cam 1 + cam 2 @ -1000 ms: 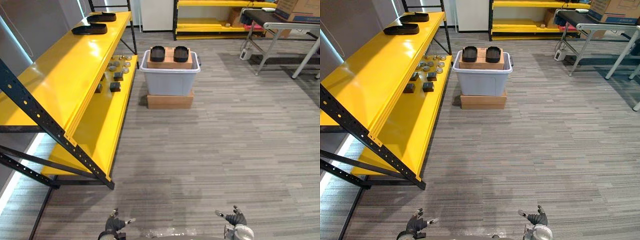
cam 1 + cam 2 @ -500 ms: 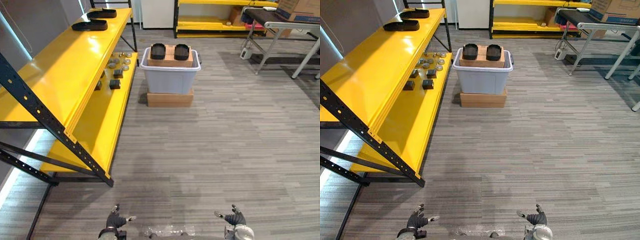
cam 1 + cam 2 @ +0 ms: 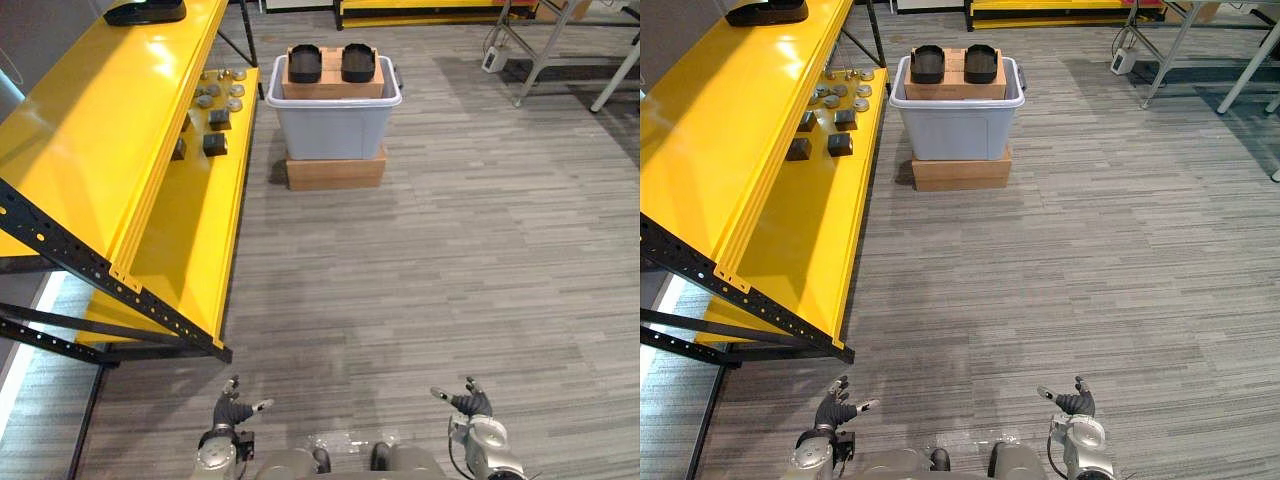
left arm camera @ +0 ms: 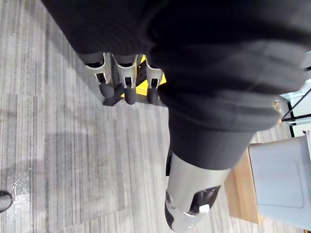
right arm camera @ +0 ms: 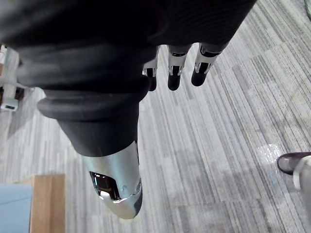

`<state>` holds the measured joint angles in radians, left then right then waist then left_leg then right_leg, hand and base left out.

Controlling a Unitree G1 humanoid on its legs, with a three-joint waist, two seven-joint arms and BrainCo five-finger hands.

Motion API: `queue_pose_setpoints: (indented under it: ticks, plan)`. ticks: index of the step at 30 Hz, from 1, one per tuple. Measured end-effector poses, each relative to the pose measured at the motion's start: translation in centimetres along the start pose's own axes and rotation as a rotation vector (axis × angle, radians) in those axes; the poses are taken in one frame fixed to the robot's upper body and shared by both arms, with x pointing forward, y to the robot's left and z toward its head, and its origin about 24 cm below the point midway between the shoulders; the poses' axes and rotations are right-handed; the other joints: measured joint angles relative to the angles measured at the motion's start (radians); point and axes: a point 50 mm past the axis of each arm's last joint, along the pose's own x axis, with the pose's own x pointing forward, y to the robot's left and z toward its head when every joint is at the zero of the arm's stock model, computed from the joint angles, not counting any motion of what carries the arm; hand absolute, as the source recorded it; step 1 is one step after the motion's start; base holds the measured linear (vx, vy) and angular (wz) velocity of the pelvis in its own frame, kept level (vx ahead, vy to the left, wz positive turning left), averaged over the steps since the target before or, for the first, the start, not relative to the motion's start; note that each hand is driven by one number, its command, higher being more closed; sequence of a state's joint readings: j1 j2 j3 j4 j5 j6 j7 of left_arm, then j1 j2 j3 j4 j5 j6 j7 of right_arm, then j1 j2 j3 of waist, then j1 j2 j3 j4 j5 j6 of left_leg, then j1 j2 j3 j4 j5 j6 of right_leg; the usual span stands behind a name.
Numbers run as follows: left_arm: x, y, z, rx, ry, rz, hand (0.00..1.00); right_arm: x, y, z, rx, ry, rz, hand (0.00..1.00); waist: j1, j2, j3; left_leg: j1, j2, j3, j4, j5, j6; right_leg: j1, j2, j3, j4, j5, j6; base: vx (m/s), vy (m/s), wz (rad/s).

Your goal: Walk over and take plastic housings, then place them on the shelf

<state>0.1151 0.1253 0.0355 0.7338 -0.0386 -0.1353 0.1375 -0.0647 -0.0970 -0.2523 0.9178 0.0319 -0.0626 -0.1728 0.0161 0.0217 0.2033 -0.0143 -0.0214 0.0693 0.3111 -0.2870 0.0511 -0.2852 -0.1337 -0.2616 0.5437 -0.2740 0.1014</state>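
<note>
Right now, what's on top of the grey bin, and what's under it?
A cardboard box rests in the top of the grey bin, carrying two black plastic housings. Under it sits a flat brown box. The bin's inside is covered.

I have the shelf point(image 3: 110, 130) along the left of the frame. One plastic housing point(image 3: 145, 12) lies on its top level at the upper left corner; small parts point(image 3: 215, 100) lie on the lower level, further right. At upper centre a bin point(image 3: 335, 125) stands on a flat box point(image 3: 335, 172). On a carton point(image 3: 332, 88) inside it, a left housing point(image 3: 305, 63) and a right housing point(image 3: 359, 62) lie side by side.
</note>
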Motion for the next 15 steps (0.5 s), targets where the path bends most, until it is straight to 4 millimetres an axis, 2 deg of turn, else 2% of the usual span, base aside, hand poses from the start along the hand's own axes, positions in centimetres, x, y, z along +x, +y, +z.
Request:
queue_pose_setpoints:
  ticks: [1, 2, 3, 4, 5, 6, 7, 8, 9, 10, 11, 12, 13, 14, 15]
  plan:
    - [0.1, 0.0, 0.2, -0.001, -0.004, 0.000, 0.00, 0.1, 0.2, 0.5, 0.002, -0.011, 0.004, 0.00, 0.000, 0.008, 0.008, 0.006, 0.015, -0.005, -0.005, -0.010, 0.007, -0.010, 0.011, -0.012, -0.033, 0.007, 0.000, 0.20, -0.024, -0.12]
    - [0.2, 0.0, 0.4, -0.009, -0.009, 0.005, 0.00, 0.4, 0.8, 1.4, -0.003, -0.035, 0.021, 0.00, 0.002, 0.013, 0.026, 0.031, 0.040, -0.004, -0.025, -0.021, 0.016, -0.032, 0.033, -0.018, -0.119, 0.043, 0.002, 0.18, -0.062, -0.20]
    - [0.3, 0.0, 0.5, -0.009, -0.009, 0.012, 0.00, 0.5, 1.1, 1.9, -0.013, -0.052, 0.033, 0.00, 0.000, 0.010, 0.032, 0.055, 0.053, -0.001, -0.055, -0.023, 0.005, -0.052, 0.041, -0.018, -0.238, 0.117, 0.002, 0.20, -0.076, -0.20]
    - [0.4, 0.1, 0.6, -0.008, -0.011, 0.016, 0.00, 0.5, 1.1, 2.0, -0.013, -0.054, 0.034, 0.00, -0.001, 0.005, 0.035, 0.072, 0.054, 0.000, -0.074, -0.024, -0.003, -0.062, 0.039, -0.018, -0.292, 0.152, 0.003, 0.26, -0.137, 0.00]
    - [0.6, 0.0, 1.0, -0.007, -0.020, 0.018, 0.00, 0.5, 1.1, 2.1, -0.012, -0.057, 0.032, 0.00, -0.002, -0.014, 0.044, 0.109, 0.051, -0.004, -0.103, -0.032, -0.019, -0.087, 0.021, -0.016, -0.355, 0.213, 0.005, 0.34, -0.197, 0.21]
    - [0.9, -0.1, 1.4, -0.005, -0.031, 0.015, 0.00, 0.5, 1.0, 1.9, -0.010, -0.051, 0.025, 0.00, -0.007, -0.035, 0.052, 0.144, 0.047, -0.021, -0.127, -0.046, -0.042, -0.110, -0.001, -0.015, -0.386, 0.250, 0.001, 0.36, -0.227, 0.35]
    - [1.0, -0.1, 1.6, -0.004, -0.035, 0.015, 0.00, 0.4, 0.9, 1.7, -0.010, -0.044, 0.021, 0.00, -0.008, -0.040, 0.053, 0.160, 0.047, -0.035, -0.138, -0.055, -0.056, -0.122, -0.012, -0.014, -0.392, 0.266, -0.008, 0.42, -0.279, 0.58]
    - [1.1, -0.5, 1.9, -0.010, -0.043, 0.007, 0.00, 0.4, 0.5, 1.5, -0.004, -0.037, 0.007, 0.00, -0.020, -0.038, 0.049, 0.183, 0.084, -0.066, -0.148, -0.085, -0.077, -0.145, -0.009, -0.023, -0.316, 0.349, -0.046, 0.46, -0.318, 0.69]
    - [1.1, -0.8, 1.9, -0.012, -0.041, -0.001, 0.00, 0.4, 0.3, 1.4, -0.002, -0.035, -0.003, 0.00, -0.037, -0.014, 0.037, 0.189, 0.125, -0.088, -0.153, -0.099, -0.102, -0.169, 0.003, -0.044, -0.230, 0.350, -0.078, 0.75, -0.452, 0.81]
    - [1.1, -1.1, 1.6, 0.002, -0.030, -0.015, 0.00, 0.4, 0.0, 1.3, -0.007, -0.035, -0.010, 0.00, -0.040, 0.007, 0.028, 0.182, 0.167, -0.099, -0.124, -0.087, -0.139, -0.211, 0.012, -0.078, -0.080, 0.233, -0.150, 0.56, -0.325, 0.51]
    - [1.0, -1.1, 1.3, 0.002, -0.018, -0.015, 0.00, 0.5, 0.1, 1.5, -0.005, -0.039, -0.008, 0.00, -0.037, 0.008, 0.028, 0.179, 0.181, -0.100, -0.088, -0.074, -0.163, -0.213, 0.010, -0.087, -0.035, 0.202, -0.171, 0.61, -0.340, 0.26]
    - [0.9, -1.2, 0.9, 0.001, -0.002, -0.016, 0.00, 0.5, 0.2, 1.8, -0.003, -0.047, -0.007, 0.00, -0.037, 0.012, 0.027, 0.158, 0.190, -0.110, -0.009, -0.046, -0.208, -0.201, 0.016, -0.094, -0.004, 0.161, -0.192, 0.49, -0.309, 0.05]
    - [0.8, -1.4, 0.8, -0.005, 0.002, -0.020, 0.00, 0.6, 0.2, 2.1, -0.009, -0.061, -0.005, 0.00, -0.037, 0.014, 0.027, 0.103, 0.198, -0.128, 0.156, 0.025, -0.241, -0.153, 0.031, -0.097, -0.012, 0.119, -0.200, 0.61, -0.380, 0.09]
    - [0.7, -1.6, 0.8, -0.011, 0.003, -0.024, 0.00, 0.6, 0.2, 2.3, -0.024, -0.067, 0.000, 0.00, -0.032, 0.017, 0.027, 0.041, 0.217, -0.135, 0.300, 0.059, -0.247, -0.100, 0.050, -0.098, -0.049, 0.105, -0.201, 0.57, -0.373, 0.06]
    - [0.7, -1.8, 0.7, -0.017, 0.006, -0.028, 0.00, 0.6, 0.3, 2.3, -0.041, -0.069, 0.008, 0.00, -0.028, 0.023, 0.029, -0.033, 0.249, -0.103, 0.481, 0.043, -0.232, -0.011, 0.092, -0.099, -0.128, 0.103, -0.203, 0.42, -0.268, 0.01]
